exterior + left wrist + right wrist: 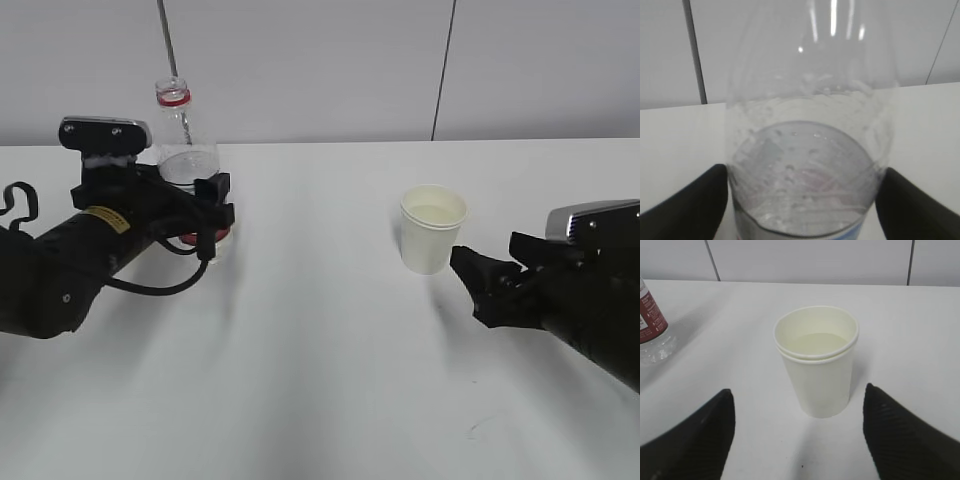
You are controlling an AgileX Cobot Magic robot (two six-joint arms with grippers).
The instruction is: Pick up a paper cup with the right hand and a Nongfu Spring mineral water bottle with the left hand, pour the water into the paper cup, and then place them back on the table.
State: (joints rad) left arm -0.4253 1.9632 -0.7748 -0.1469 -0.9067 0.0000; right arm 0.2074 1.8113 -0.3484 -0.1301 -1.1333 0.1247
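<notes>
The Nongfu Spring mineral water bottle (186,150), clear with a red neck ring and no cap, stands upright on the table (320,380) at the left, between the spread fingers (687,207) of the left hand (212,215); whether they touch it I cannot tell, and that arm hides most of its label. The cream paper cup (432,228) stands right of centre holding pale water (818,343), just ahead of the right hand (470,270), whose jaws gape apart and hold nothing. Both arms are cut off by the frame edges.
</notes>
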